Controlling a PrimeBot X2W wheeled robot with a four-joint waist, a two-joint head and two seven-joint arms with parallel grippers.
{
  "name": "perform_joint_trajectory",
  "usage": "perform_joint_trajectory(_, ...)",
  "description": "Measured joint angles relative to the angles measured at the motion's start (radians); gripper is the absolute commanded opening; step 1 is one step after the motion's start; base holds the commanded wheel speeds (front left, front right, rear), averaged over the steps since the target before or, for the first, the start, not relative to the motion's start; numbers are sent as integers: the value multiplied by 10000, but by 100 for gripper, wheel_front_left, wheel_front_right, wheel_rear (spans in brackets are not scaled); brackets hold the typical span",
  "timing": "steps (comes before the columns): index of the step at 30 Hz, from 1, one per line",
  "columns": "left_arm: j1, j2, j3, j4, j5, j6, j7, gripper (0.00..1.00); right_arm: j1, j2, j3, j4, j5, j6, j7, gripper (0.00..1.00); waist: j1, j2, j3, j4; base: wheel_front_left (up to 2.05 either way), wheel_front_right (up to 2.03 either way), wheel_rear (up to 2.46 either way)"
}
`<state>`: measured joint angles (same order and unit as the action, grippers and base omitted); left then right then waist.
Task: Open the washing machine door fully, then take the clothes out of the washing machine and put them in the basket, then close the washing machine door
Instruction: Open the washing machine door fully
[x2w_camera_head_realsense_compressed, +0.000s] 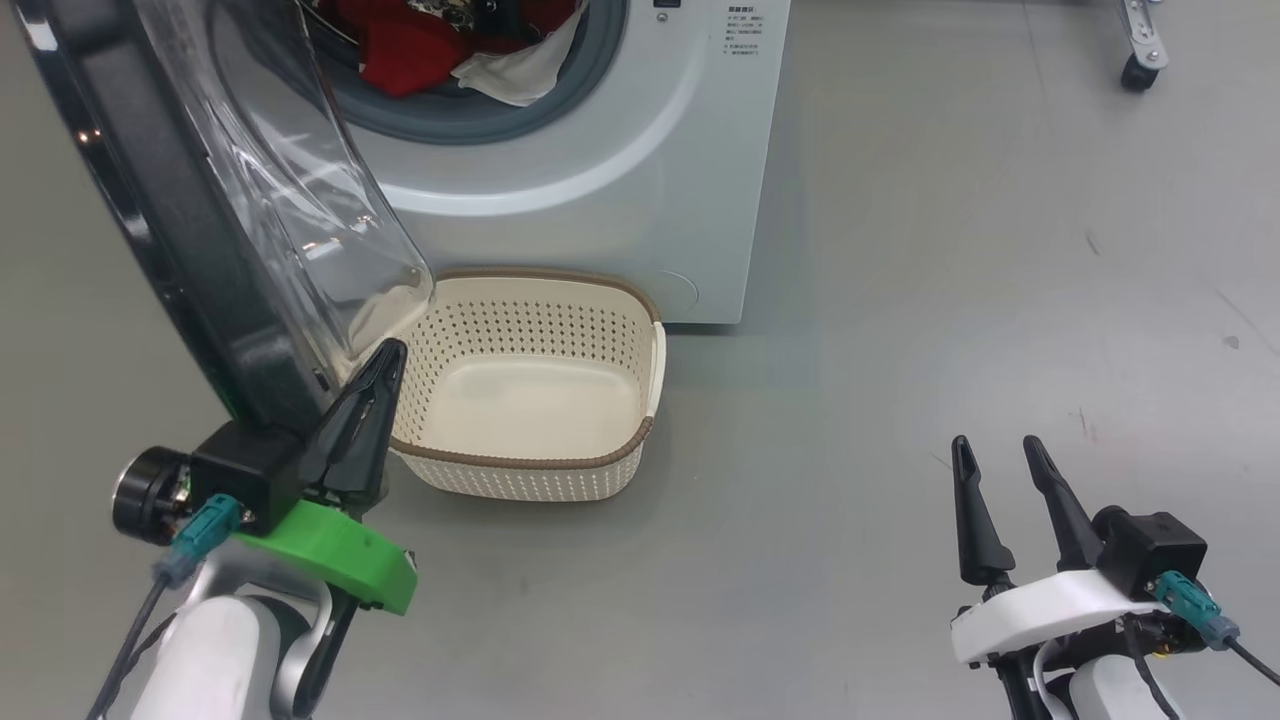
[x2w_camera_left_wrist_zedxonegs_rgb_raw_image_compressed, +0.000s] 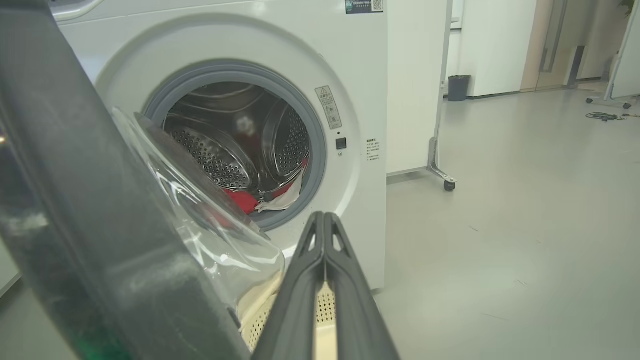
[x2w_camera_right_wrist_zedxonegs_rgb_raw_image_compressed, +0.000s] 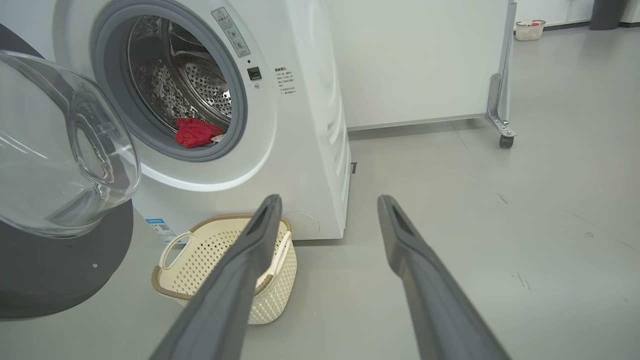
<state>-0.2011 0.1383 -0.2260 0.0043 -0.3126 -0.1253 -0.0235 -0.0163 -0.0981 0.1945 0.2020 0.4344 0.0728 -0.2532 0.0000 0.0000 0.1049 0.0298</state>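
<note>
Your left gripper (x2w_camera_head_realsense_compressed: 386, 358) is clenched, both dark fingers pressed flat together with nothing between them, and it sits at the lower edge of the washing machine door (x2w_camera_head_realsense_compressed: 165, 205). The fingertips point up at the bottom of the clear glass bowl (x2w_camera_head_realsense_compressed: 300, 200). From these views you can't tell whether they touch the black rim or only sit just beside it. In the left wrist view that rim runs up the left side, close by the shut fingers (x2w_camera_left_wrist_zedxonegs_rgb_raw_image_compressed: 307, 270). The door stands open, swung out to your left, and the drum mouth of the washing machine (x2w_camera_head_realsense_compressed: 640, 180) is uncovered. The clothes (x2w_camera_head_realsense_compressed: 405, 45) lie low in the drum: red fabric bunched at the front, and a white piece draped over the grey gasket (x2w_camera_head_realsense_compressed: 455, 112). The basket (x2w_camera_head_realsense_compressed: 545, 276) stands on the grey floor (x2w_camera_head_realsense_compressed: 950, 260) right in front of the washer, below the drum mouth and partly under the glass bowl. Your right gripper (x2w_camera_head_realsense_compressed: 998, 445) is released, fingers spread wide and holding nothing, low at your right and well apart from the basket and the washer. In the right wrist view its fingers (x2w_camera_right_wrist_zedxonegs_rgb_raw_image_compressed: 235, 280) frame the floor beside the basket.
</note>
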Motion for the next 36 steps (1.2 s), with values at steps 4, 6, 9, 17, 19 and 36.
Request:
perform_joint_trajectory(4, 43, -276, 477, 418, -376, 360, 176, 0, -67, 38, -61, 6, -56, 54, 0, 100, 0, 0, 99, -156, 0, 0, 0)
perform_joint_trajectory(6, 53, -332, 600, 600, -393, 506, 276, 0, -79, 38, -128, 19, -56, 56, 0, 100, 0, 0, 147, -227, 0, 0, 0)
perform_joint_trajectory(9, 51, -314, 660, 759, -393, 581, 372, 0, -95, 44, -211, 46, -58, 79, 0, 100, 0, 0, 236, -309, 0, 0, 0)
perform_joint_trajectory(17, 15, -347, 642, 1212, -470, 598, 504, 0, -147, 79, -405, 81, -77, 86, 0, 100, 0, 0, 375, -376, 0, 0, 0)
perform_joint_trajectory(19, 9, -347, 648, 1300, -470, 608, 504, 0, -149, 92, -435, 100, -90, 102, 0, 100, 0, 0, 390, -373, 0, 0, 0)
perform_joint_trajectory(36, -167, -502, 660, 1919, -470, 688, 337, 0, -151, 190, -681, 201, -194, 221, 0, 100, 0, 1, 323, 24, 0, 0, 0)
